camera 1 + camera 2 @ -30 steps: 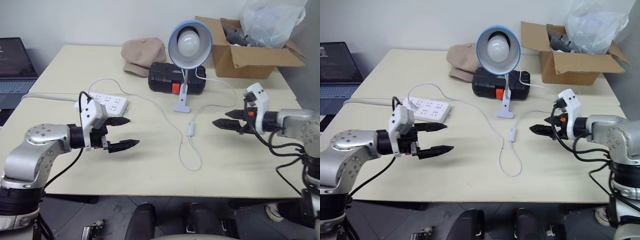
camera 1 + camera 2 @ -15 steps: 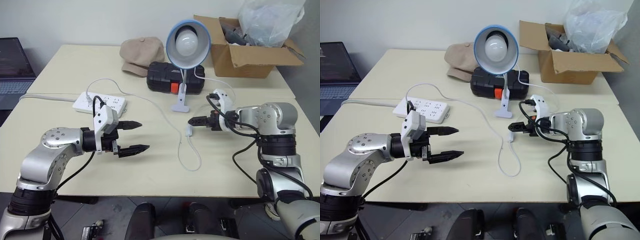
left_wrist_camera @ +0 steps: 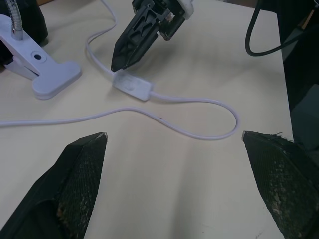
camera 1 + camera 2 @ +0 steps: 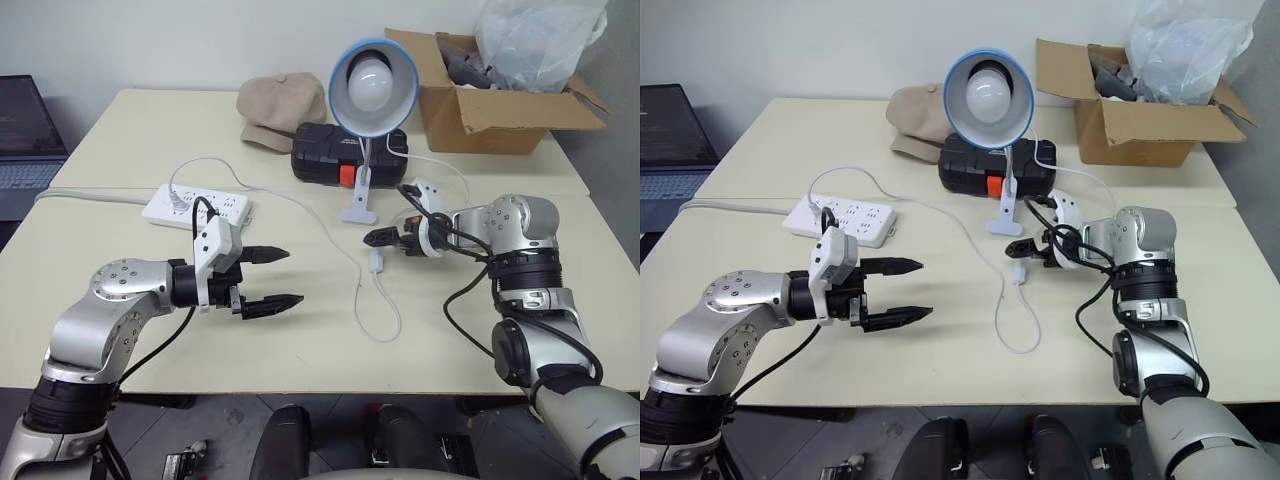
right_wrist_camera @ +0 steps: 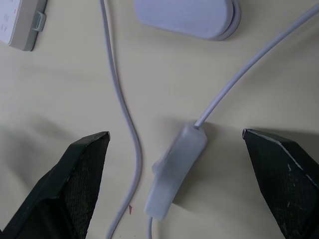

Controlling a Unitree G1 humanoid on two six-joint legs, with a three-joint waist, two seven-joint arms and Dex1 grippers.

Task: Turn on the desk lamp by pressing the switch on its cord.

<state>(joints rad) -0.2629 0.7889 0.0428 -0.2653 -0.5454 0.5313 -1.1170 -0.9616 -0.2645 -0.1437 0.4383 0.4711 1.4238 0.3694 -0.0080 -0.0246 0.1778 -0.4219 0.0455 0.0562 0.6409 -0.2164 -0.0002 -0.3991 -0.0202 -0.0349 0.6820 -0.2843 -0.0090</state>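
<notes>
1. the two head views look forward and down from above the near edge of the pale cream rectangular table (image 4: pixel 300 345), far enough back to take in its whole top.
2. the left wrist view looks low across the tabletop.
3. the right wrist view looks steeply down, very near.
4. all views share the small white oblong inline switch (image 5: pixel 174 172).

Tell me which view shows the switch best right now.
The right wrist view: the switch lies large between the open jaws. The left wrist view shows it smaller, under the right gripper. The eye views show a small white oblong.
</notes>
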